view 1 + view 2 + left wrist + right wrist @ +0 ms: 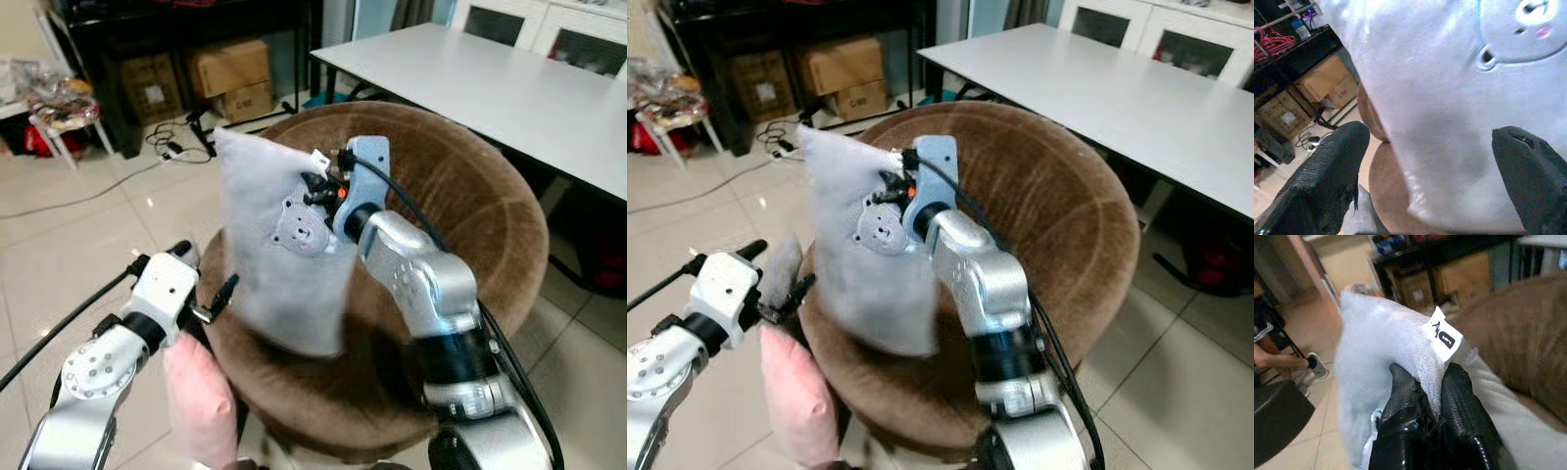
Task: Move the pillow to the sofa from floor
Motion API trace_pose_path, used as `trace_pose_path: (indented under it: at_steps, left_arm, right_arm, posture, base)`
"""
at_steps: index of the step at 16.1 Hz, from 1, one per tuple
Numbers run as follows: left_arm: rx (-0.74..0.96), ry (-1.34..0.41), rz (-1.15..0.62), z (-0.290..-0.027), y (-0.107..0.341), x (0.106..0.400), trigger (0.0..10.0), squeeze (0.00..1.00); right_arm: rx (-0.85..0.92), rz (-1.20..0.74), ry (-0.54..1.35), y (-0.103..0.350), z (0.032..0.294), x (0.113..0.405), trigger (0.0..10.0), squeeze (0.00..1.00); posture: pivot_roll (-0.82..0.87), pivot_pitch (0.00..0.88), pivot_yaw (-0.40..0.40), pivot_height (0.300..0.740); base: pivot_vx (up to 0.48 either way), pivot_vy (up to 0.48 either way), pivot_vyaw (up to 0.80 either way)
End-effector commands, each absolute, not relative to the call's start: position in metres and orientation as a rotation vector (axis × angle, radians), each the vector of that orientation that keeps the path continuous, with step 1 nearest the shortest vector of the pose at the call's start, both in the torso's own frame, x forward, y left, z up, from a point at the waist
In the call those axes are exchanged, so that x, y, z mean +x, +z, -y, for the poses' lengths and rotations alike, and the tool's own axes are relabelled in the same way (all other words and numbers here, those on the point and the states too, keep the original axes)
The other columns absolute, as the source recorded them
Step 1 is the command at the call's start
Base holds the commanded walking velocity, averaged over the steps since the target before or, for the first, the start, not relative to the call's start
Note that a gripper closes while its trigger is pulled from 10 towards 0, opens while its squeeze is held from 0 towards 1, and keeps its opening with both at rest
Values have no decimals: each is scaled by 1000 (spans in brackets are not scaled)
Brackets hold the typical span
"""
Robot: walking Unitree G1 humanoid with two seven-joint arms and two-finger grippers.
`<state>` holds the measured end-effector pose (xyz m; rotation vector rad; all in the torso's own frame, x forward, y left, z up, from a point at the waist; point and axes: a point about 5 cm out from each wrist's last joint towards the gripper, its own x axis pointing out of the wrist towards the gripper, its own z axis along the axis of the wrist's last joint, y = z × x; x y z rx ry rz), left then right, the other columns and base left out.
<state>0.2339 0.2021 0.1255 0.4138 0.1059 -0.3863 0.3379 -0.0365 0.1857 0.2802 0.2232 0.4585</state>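
A pale grey pillow (279, 264) with a small bear face hangs upright over the seat of a round brown sofa chair (490, 206). My right gripper (315, 186) is shut on the pillow's upper edge beside a white tag (1442, 335), its black fingers (1400, 401) pinching the fabric. My left gripper (211, 299) is open at the pillow's lower left side, with the pillow (1449, 122) showing between its spread fingers (1327, 171). A pink pillow (201, 401) lies below my left arm by the chair's front.
A white table (509, 83) stands close behind the chair on the right. Cardboard boxes (230, 78) and cables lie under a dark shelf at the back. A person's leg and shoe (1308, 364) show on the tiled floor to the left.
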Motion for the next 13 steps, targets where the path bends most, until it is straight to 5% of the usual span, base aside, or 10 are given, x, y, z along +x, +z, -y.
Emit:
trace_pose_path:
  at_steps: [1,4,5,6,7,13]
  left_arm:
    - [420,-400,-104,-201,129,233,10000,0]
    - [421,-407,-109,-201,129,231,10000,0]
    - [420,-410,-113,-201,129,230,10000,0]
    - [420,-410,-113,-201,129,230,10000,0]
    - [417,-412,-115,-201,129,229,10000,0]
    - [416,-437,-130,-197,126,229,10000,0]
  right_arm:
    - [381,-151,470,210,21,341,10000,0]
    - [648,-221,138,199,59,379,10000,0]
    - [791,-282,-22,178,93,389,10000,0]
    - [791,-282,-22,178,93,389,10000,0]
    - [914,-319,-152,154,132,391,10000,0]
    - [737,-546,-457,88,190,369,10000,0]
  posture:
    - [-12,0,1,740]
    - [-5,0,-5,740]
    - [-3,0,-8,740]
    - [-3,0,-8,740]
    - [-3,0,-8,740]
    - [-10,0,-2,740]
  base:
    - [0,0,0]
    - [0,0,0]
    - [0,0,0]
    - [0,0,0]
    - [0,0,0]
    - [0,0,0]
